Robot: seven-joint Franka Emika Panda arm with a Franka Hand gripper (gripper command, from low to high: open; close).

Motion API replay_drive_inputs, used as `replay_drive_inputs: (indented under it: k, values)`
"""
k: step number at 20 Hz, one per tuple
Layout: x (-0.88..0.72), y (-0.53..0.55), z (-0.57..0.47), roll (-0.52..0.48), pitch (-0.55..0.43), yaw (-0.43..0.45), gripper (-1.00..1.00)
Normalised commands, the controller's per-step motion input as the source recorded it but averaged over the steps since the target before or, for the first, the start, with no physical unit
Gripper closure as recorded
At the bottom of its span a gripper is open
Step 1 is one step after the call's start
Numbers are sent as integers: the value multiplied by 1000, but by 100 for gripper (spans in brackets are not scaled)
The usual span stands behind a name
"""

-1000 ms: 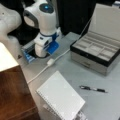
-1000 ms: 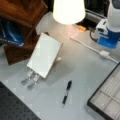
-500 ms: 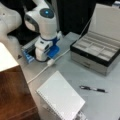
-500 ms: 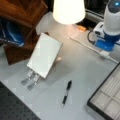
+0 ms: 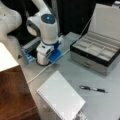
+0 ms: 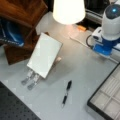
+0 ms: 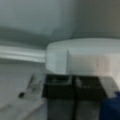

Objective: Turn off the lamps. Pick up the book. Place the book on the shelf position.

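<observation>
Lamp shade (image 6: 68,10) smooth, matt off-white, glowing. Book (image 6: 45,54) plain white matt paper cover; spiral-bound edge shows in a front view (image 5: 61,98). Its stand (image 6: 30,79) shiny perforated metal. Wooden block (image 5: 13,95) glossy reddish-brown. Table (image 6: 82,70) smooth grey, slight sheen. Arm's shell (image 5: 46,26) glossy white plastic. Gripper (image 7: 72,87) fingers dark, matt. Pen (image 5: 93,89) black, glossy. Compartmented box (image 5: 96,53) grey, matt lining.

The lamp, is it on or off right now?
On. In a front view the lamp's shade glows bright, casting a warm patch on the table beneath. The gripper is down by the white cord.
</observation>
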Motion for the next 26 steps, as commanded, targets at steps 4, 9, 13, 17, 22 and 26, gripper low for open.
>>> replay_drive_inputs:
  k: [4, 9, 13, 17, 22, 26]
  values:
    - [-954, -270, -473, -56, -649, 74, 100]
    - [-999, -320, -521, -95, -641, 70, 100]
    - [-1000, -307, -544, -85, -631, 34, 100]
    - [-1000, -302, -592, -110, -626, 2, 100]
    - [-1000, -285, -640, -95, -604, 5, 100]
    - [-1000, -241, -670, -71, -566, 27, 100]
